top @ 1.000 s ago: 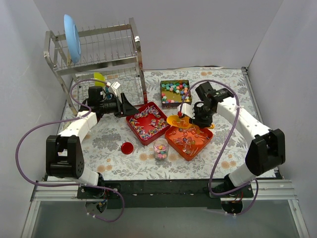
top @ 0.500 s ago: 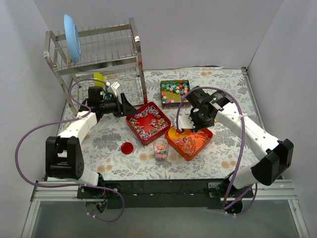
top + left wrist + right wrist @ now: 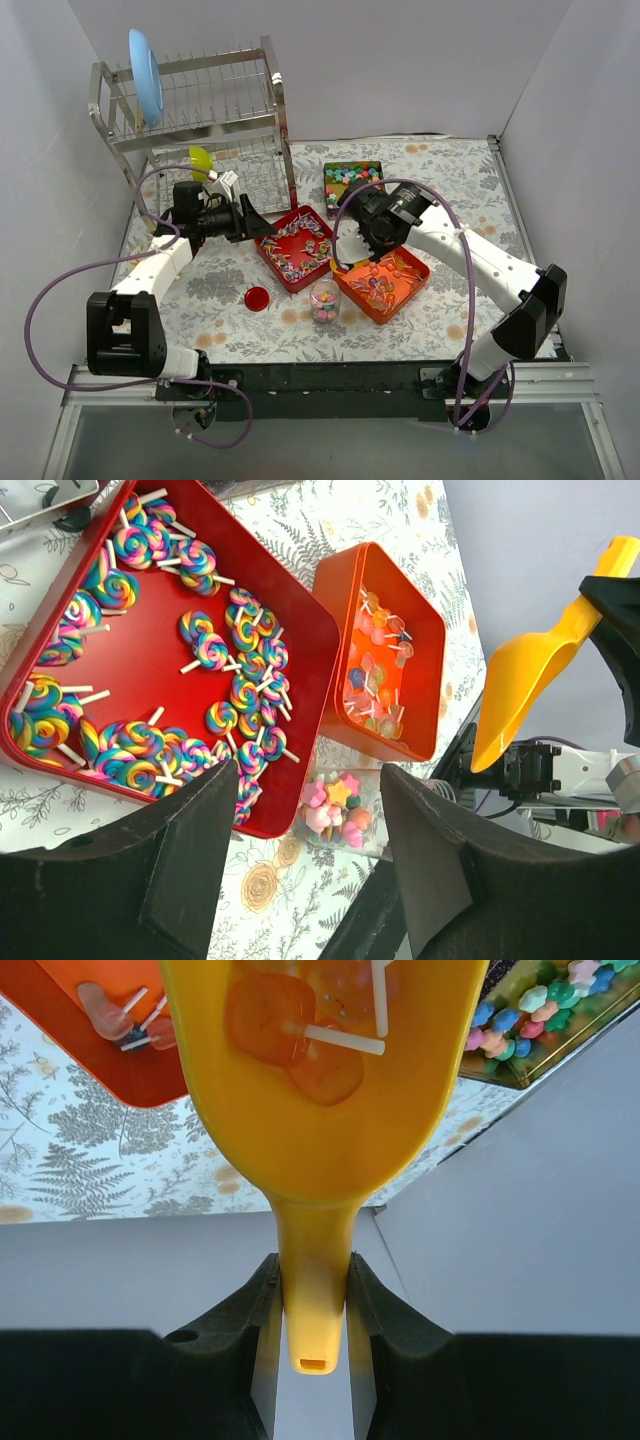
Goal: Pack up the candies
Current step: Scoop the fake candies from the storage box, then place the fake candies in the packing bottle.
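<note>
Flowered cloth covers the table [image 3: 450,190], white walls all round, and a dish rack [image 3: 200,110] sits in the far left corner. Mid-surface, the red tray [image 3: 300,620] is full of striped swirl lollipops [image 3: 210,645]. Just beside it, the orange tray [image 3: 425,630] holds clear-wrapped reddish lollipops [image 3: 375,680]. Pastel pieces [image 3: 352,180] fill the dark tray [image 3: 327,170] towards the far edge, and more sit in the clear jar [image 3: 324,300] towards the near edge, with the red lid [image 3: 257,297] to its left. The right gripper [image 3: 312,1290] is pinching the yellow scoop [image 3: 320,1110] by its handle, up off the surface, reddish lollipops in its bowl. The left gripper [image 3: 310,775] hovers at the red tray's left side, jaws spread, nothing between them.
</note>
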Robot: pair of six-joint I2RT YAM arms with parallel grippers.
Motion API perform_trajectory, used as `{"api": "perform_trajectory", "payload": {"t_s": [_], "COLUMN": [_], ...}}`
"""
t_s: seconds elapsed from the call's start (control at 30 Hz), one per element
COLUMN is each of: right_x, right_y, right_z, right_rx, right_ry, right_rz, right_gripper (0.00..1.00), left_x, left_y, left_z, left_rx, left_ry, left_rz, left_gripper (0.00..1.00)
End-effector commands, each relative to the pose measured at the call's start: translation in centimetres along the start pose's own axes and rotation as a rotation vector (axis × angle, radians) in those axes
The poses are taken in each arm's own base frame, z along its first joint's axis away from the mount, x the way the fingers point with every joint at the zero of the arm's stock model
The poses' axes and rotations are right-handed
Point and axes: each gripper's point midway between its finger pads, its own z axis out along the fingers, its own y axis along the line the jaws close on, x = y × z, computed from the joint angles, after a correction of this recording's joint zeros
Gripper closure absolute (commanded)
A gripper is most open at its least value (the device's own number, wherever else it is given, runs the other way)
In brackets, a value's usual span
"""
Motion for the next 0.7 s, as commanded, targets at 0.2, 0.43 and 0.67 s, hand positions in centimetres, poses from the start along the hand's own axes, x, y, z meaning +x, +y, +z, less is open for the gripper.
{"api": "perform_trajectory", "payload": {"t_s": [0.2, 0.43, 0.67], "right_x": [-0.9, -1.3, -2.7], "right_y": [-2.2, -3.7, -4.2], "right_z": [-2.3, -3.2, -4.4], "right_rx": [0.094, 0.134, 0.179], "right_ry": [0.154, 0.231, 0.295], "right_rz": [-0.178, -0.225, -0.312], "right_gripper": [0.99, 0.99, 0.99], "left_x": [-0.5, -0.8, -0.9], "left_y": [-1.3, -1.3, -1.6], "left_z": [-1.3, -1.5, -1.7], "left_rx": [0.005, 0.006, 0.012], "left_ry": [-0.058, -0.078, -0.093], "left_rz": [0.057, 0.062, 0.068], "left_gripper": [0.41, 0.41, 0.41]}}
